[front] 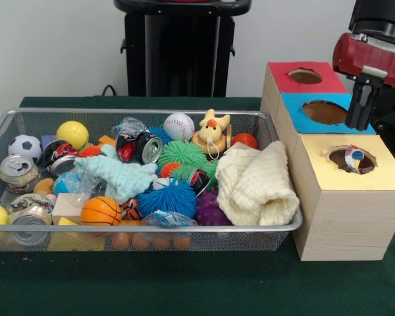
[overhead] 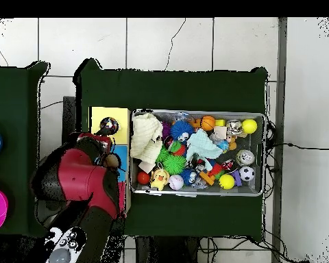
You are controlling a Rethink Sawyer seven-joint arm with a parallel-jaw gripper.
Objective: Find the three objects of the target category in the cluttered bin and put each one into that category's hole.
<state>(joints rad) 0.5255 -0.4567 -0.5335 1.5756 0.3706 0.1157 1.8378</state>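
The robot's black pincer hangs over the yellow-topped wooden box, above its round dark hole; it is clenched. A polka-dotted white cloth pokes from that hole. The silver wire-mesh bin sits at nine o'clock on the green tabletop.

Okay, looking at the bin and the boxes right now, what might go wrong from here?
1. A polka-dot cloth sits right at the mouth of the yellow box's hole; it may not have dropped fully and could block the next one.
2. No other dotted cloth shows in the bin; any left would lie under clutter.
3. The hand hangs over the yellow box, inviting a bump against its rim.
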